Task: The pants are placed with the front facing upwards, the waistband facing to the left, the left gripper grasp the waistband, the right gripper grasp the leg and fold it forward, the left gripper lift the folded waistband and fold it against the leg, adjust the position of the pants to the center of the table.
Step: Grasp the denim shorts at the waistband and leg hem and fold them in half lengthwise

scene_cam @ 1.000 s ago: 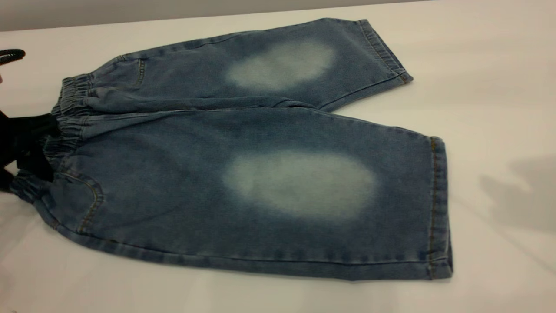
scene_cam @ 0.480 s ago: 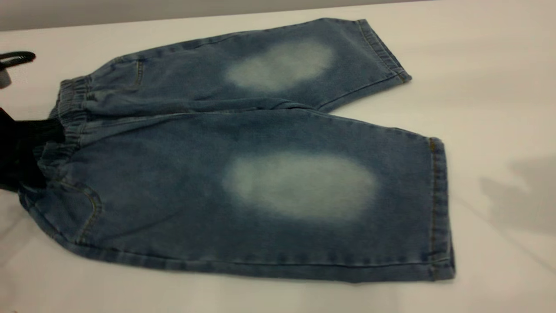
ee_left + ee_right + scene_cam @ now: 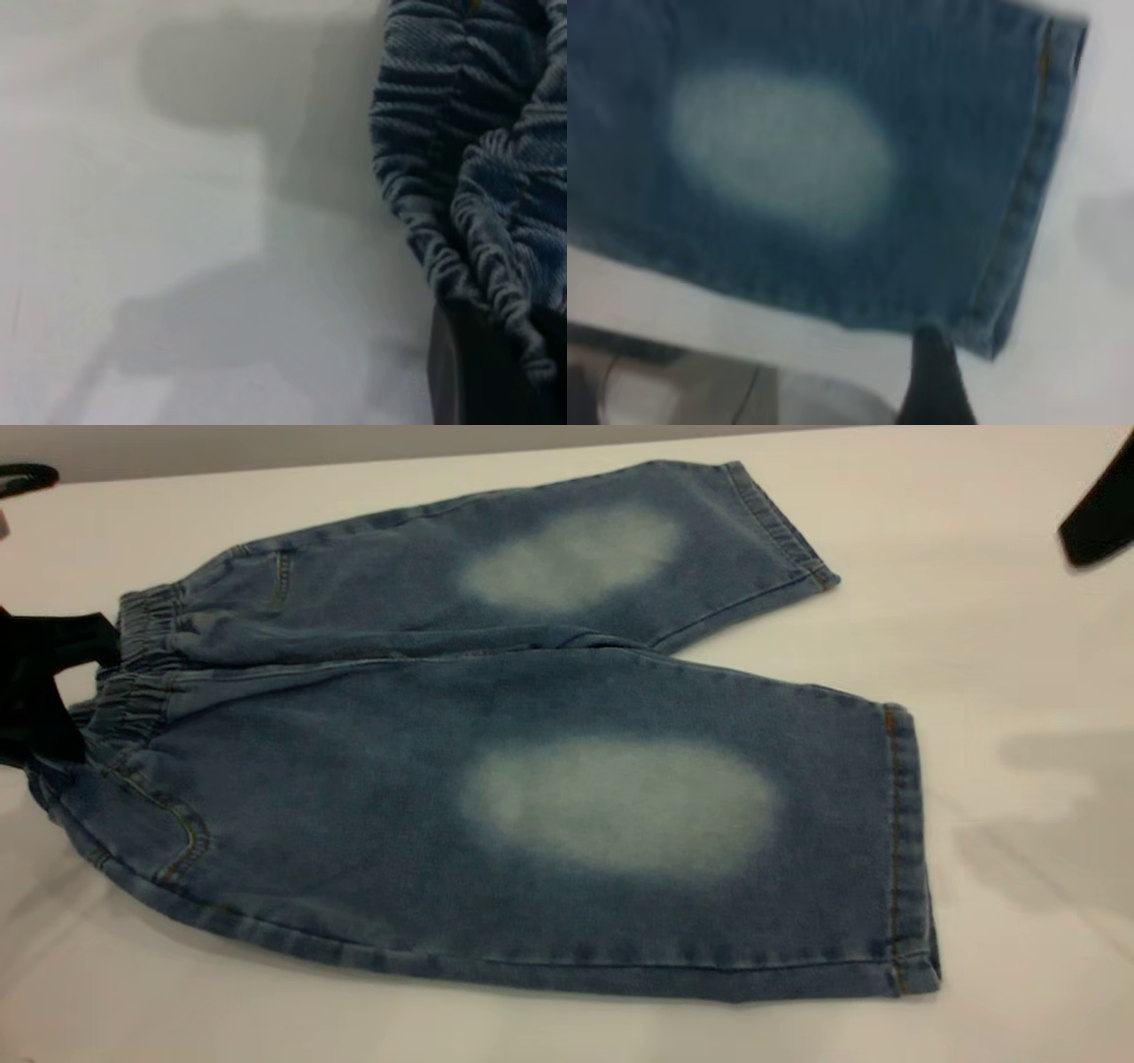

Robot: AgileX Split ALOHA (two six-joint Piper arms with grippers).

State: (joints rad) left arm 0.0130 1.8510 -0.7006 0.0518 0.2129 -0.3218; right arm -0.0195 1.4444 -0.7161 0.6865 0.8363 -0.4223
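My left claw sits at the left edge of the worktop, its black fingers straddling the gathered waistband; whether they have closed on the cloth or only bracket it I cannot tell, since the left wrist view shows just ruched denim against one dark finger. My right claw hangs above the worktop's far right corner, well apart from the cloth, and I cannot tell how wide it stands; its wrist view looks down on the hem of a leg with one finger tip near the hem corner. The pants lie flat, front up, waistband to the left, both legs reaching toward the right edge, not yet folded. The risks, as I judge them: the elastic band is bunched and thick, so a shallow bite by my left claw could slip or catch only the top layer, and the fold would skew. If my right claw comes down short of the hem it pinches one layer or pushes the denim into a ridge. Uneven lifting between us would drag the whole garment off centre.
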